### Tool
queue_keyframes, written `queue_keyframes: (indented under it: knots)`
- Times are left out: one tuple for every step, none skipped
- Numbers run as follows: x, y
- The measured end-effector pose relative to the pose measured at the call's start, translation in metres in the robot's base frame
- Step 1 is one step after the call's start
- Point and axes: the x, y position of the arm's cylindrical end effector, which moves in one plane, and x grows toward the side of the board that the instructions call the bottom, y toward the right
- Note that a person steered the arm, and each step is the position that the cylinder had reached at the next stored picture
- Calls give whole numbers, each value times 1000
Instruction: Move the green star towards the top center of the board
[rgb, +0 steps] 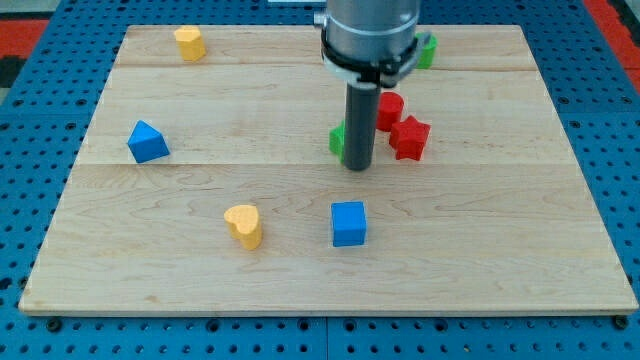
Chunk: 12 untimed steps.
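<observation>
1. The tool was a straight dark rod with no jaws to open or close; my tip (358, 166) rested on the surface (480, 250) a little right of the board's middle.
2. A green block (338, 139), presumably the green star, sat touching the rod's left side, just above the tip. Most of it was hidden behind the rod, so its shape could not be confirmed.
3. A red cylinder (389, 109) stood just right of the rod, slightly toward the view's top.
4. A red star (409, 137) lay touching the red cylinder's lower right, near the rod but apart from it.
5. A second green block (428, 51) showed at the view's top, right of the arm's grey housing (370, 30) and partly hidden by it; its shape could not be told.
6. A blue cube (349, 223) sat below the tip, toward the view's bottom, clear of it.
7. A yellow heart-shaped block (243, 225) lay left of the blue cube, well apart from the tip.
8. A blue triangular block (147, 142) sat near the board's left edge.
9. A yellow block (189, 43) of angular form stood at the top left.
10. The wooden board lay on a blue perforated base (40, 120).
</observation>
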Motion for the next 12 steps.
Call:
queue_keyframes:
  knots:
    - [-45, -5]
    - [-86, -18]
    - [-112, -40]
    - [-111, -50]
    - [-116, -73]
    - [-140, -70]
    - [-158, -63]
    - [-147, -62]
    - [-146, -62]
    - [-146, -62]
    - [-140, -62]
    - [-138, -62]
